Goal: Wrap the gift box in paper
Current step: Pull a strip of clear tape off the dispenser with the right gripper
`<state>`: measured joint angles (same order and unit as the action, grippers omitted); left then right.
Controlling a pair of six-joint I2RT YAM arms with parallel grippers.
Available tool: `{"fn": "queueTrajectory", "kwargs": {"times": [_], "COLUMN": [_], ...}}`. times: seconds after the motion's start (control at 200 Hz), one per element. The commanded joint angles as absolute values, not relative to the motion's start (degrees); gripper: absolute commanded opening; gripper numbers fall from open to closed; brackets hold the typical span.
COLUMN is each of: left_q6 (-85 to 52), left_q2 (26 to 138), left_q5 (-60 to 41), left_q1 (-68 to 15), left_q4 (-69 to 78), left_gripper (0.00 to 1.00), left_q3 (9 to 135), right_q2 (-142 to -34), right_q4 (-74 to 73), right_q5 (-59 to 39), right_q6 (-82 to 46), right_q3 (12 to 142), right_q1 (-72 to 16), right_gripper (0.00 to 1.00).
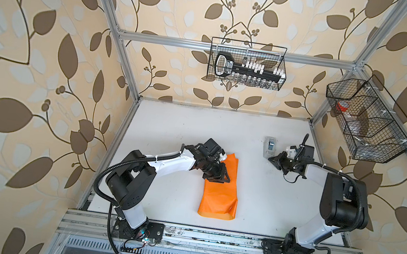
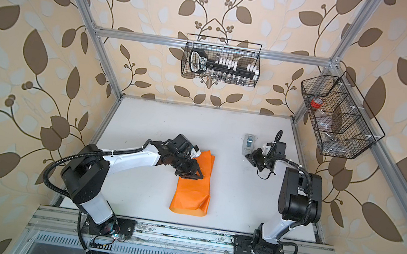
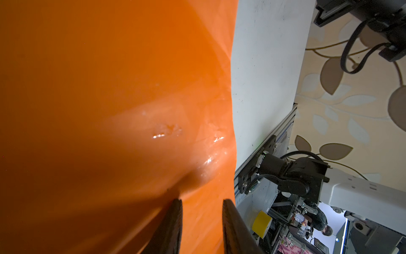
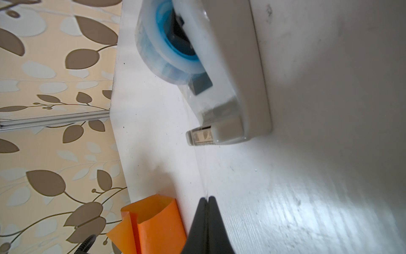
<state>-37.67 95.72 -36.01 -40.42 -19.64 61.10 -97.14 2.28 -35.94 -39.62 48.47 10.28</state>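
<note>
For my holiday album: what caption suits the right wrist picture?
Shut right gripper faces the tape dispenser, orange paper nearby.

Left fingers point(image 3: 171, 224) stand parted (wrist point(image 1: 207, 160) pitched downward), while right fingers point(image 4: 216, 224) are pressed tight together.

Paper point(image 1: 218, 199) is a loud glossy orange; surface point(image 1: 183, 130) is plain white with a few dark scuffs; walls point(image 1: 32, 57) are cream with brown and pale grey leaves on thin dark vines. Tape dispenser point(image 4: 241, 88) is light grey with a blue core; arms point(image 1: 174, 161) are white with black joints; wire baskets point(image 1: 281, 71) are black, one showing a red item point(image 1: 343, 106).
</note>
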Motion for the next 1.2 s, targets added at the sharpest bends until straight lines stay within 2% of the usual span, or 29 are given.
{"fn": "queueTrajectory", "kwargs": {"times": [0.0, 0.475, 0.85, 1.194], "left_q6": [-37.53, -37.70, -37.10, -36.95], "left_q2": [96.15, 96.39, 95.76, 93.49], "left_q5": [-32.08, -32.76, -34.23, -35.07], "left_q1": [-40.28, -40.30, -40.26, -40.32], "left_q4": [-25.06, -23.77, -20.90, -18.59], "left_gripper": [0.34, 0.34, 0.33, 0.33], "left_q3": [58.89, 58.20, 56.65, 53.85], "right_q2": [-98.40, -104.48, -102.31, -109.49], "right_q4": [4.14, 6.37, 9.81, 24.52], "right_q5": [-35.08, -23.56, -13.65, -4.28], "right_q6": [-38.65, -43.36, -49.82, -51.08], "right_q3": [46.87, 50.71, 48.46, 61.73], "right_q1": [10.11, 5.74, 5.64, 1.49], "right_gripper": [0.00, 0.00, 0.00, 0.00]}}
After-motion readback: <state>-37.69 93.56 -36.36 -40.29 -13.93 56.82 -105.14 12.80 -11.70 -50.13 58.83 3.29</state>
